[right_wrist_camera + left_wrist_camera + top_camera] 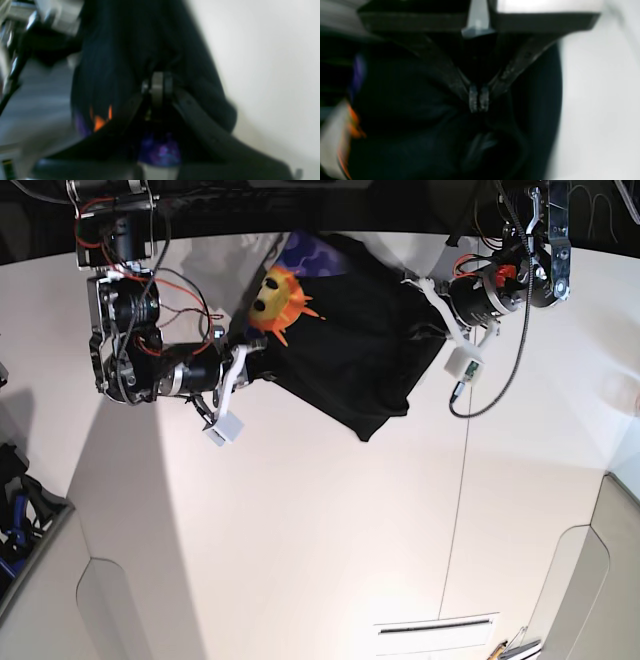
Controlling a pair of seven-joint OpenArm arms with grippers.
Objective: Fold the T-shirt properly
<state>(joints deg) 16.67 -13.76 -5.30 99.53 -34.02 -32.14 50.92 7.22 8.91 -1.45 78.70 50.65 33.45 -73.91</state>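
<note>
The black T-shirt (350, 350) hangs bunched between my two grippers above the white table (330, 530), its orange-yellow sun face print (275, 295) on purple-blue showing at the upper left of the cloth. My left gripper (425, 330), on the right of the base view, is shut on the shirt's black cloth; its fingertips (473, 98) pinch a fold of the shirt (415, 125). My right gripper (258, 365), on the left of the base view, is shut on another edge of the shirt (120, 57), with orange and purple print showing by its fingertips (157, 86).
White table under the hanging shirt. A seam line (455, 510) runs down the table on the right. A vent slot (435, 627) lies near the front edge. Dark clutter (20, 500) sits off the table's left side.
</note>
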